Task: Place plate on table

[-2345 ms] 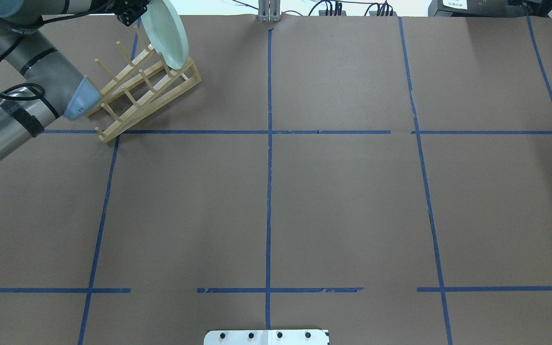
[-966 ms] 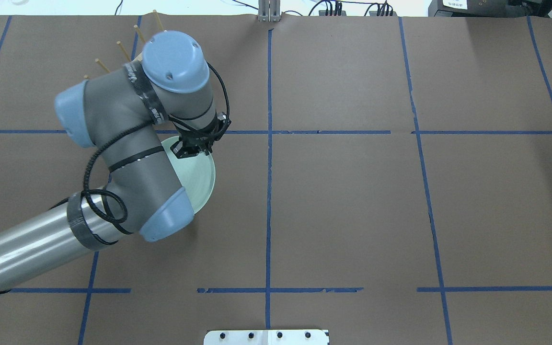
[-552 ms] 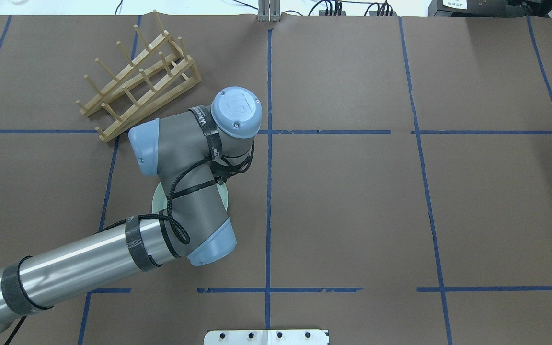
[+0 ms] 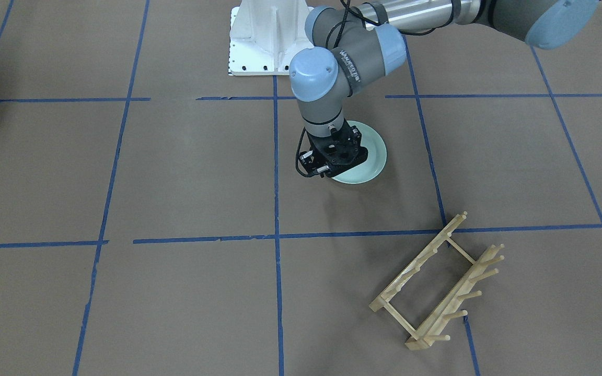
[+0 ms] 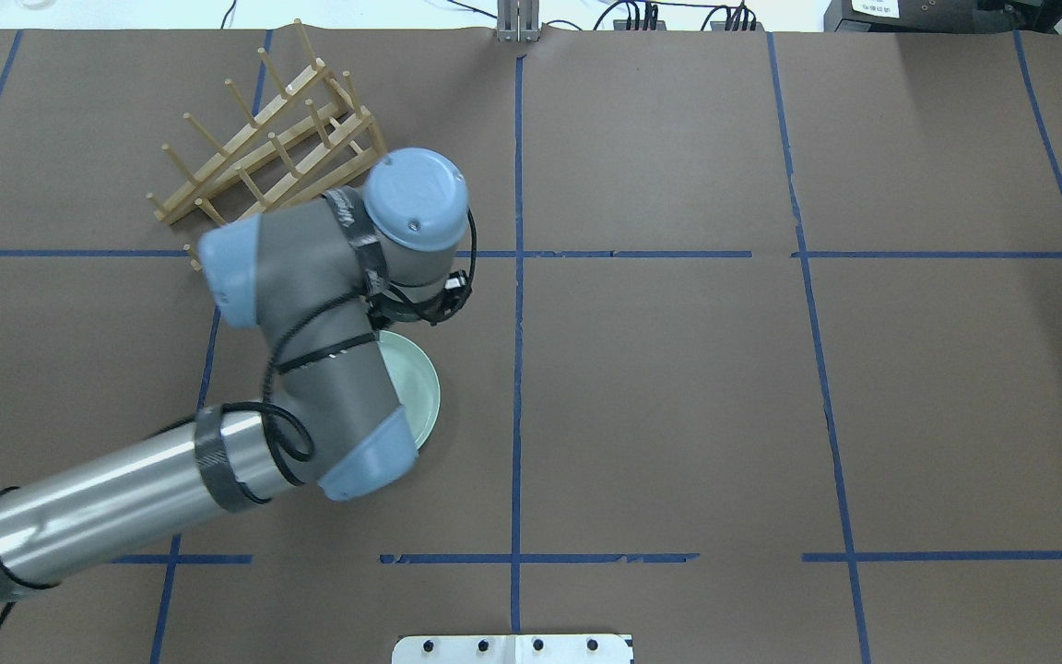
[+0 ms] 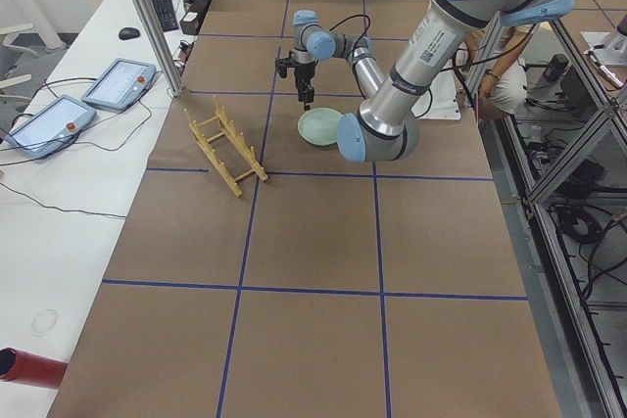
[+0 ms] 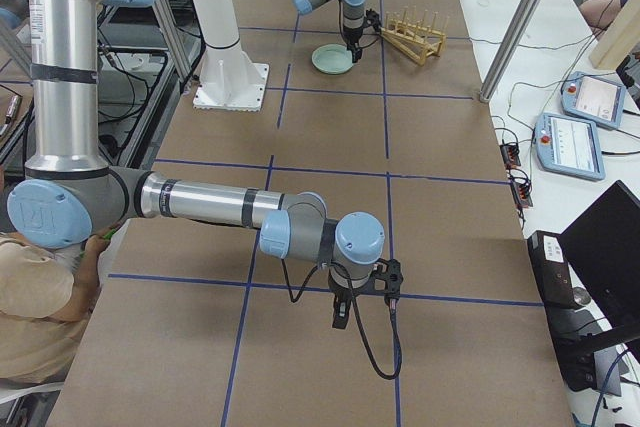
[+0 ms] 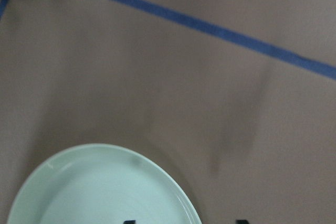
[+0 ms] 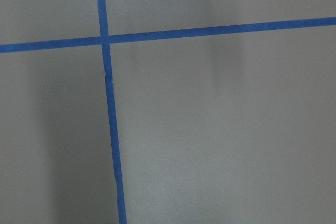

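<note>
The pale mint-green plate (image 4: 371, 156) lies flat on the brown paper table (image 4: 175, 172), one square in front of the robot base. It also shows in the overhead view (image 5: 416, 387) and in the left wrist view (image 8: 105, 192). My left gripper (image 4: 328, 171) points straight down over the plate's rim on the side away from the base. Its two dark fingertips stand apart, one on each side of the rim, so it is open. My right gripper (image 7: 340, 317) hangs low over bare table far from the plate. It is open.
The light wooden peg rack (image 4: 437, 282) stands with nothing in it, beyond the plate on the far side from the base, also in the overhead view (image 5: 264, 157). The white robot base (image 4: 264, 36) sits at the table edge. Blue tape lines grid the table.
The left arm took the plate out of the rack and brought it toward the base onto the table. In the last half second the plate stayed put while the wrist shifted back toward the rack.
</note>
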{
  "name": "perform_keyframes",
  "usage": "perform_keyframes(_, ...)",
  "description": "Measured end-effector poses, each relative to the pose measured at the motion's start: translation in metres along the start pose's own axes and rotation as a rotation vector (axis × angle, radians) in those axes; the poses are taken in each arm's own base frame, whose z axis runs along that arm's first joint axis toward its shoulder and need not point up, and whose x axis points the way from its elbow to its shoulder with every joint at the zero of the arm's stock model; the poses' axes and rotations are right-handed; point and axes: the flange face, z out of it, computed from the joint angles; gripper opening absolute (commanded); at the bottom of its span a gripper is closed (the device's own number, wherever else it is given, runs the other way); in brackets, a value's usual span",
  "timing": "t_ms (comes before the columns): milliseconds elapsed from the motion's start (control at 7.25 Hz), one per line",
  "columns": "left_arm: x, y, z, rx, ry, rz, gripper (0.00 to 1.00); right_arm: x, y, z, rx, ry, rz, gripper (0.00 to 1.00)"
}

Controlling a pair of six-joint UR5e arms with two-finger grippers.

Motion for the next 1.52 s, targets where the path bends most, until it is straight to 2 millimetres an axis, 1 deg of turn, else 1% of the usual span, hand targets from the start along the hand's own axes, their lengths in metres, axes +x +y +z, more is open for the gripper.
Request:
perform_keyframes(138, -0.050, -0.049, -0.015, 0.030, 0.089, 0.049, 1.00, 0.000, 0.000, 0.000, 0.000, 0.000, 0.000, 1.00)
perform_keyframes(276, -0.114, -0.099, -0.022, 0.035, 0.179, 0.097, 1.00, 0.000, 0.000, 0.000, 0.000, 0.000, 0.000, 1.00)
perform_keyframes(414, -0.184, -0.142, -0.033, 0.052, 0.227, 0.156, 1.00, 0.000, 0.000, 0.000, 0.000, 0.000, 0.000, 1.00)
perform_keyframes(552, -0.255, -0.172, -0.044, 0.084, 0.231, 0.215, 1.00, 0.000, 0.000, 0.000, 0.000, 0.000, 0.001, 1.00)
perform_keyframes(690, -0.327, -0.192, -0.049, 0.113, 0.204, 0.275, 1.00, 0.000, 0.000, 0.000, -0.001, 0.000, 0.001, 1.00)
perform_keyframes(828, -0.398, -0.206, -0.049, 0.125, 0.167, 0.339, 1.00, 0.000, 0.000, 0.000, -0.001, 0.000, 0.001, 1.00)
perform_keyframes(1103, -0.536, -0.223, -0.047, 0.123, 0.106, 0.435, 1.00, 0.000, 0.000, 0.000, -0.001, 0.000, 0.001, 1.00)
perform_keyframes(1241, -0.595, -0.227, -0.044, 0.108, 0.093, 0.441, 1.00, 0.000, 0.000, 0.000, -0.001, 0.000, 0.001, 1.00)
perform_keyframes(1379, -0.634, -0.227, -0.037, 0.071, 0.111, 0.414, 1.00, 0.000, 0.000, 0.000, 0.000, 0.000, 0.000, 1.00)
perform_keyframes(1517, -0.658, -0.220, -0.027, 0.031, 0.135, 0.381, 1.00, 0.000, 0.000, 0.000, 0.000, 0.000, 0.000, 1.00)
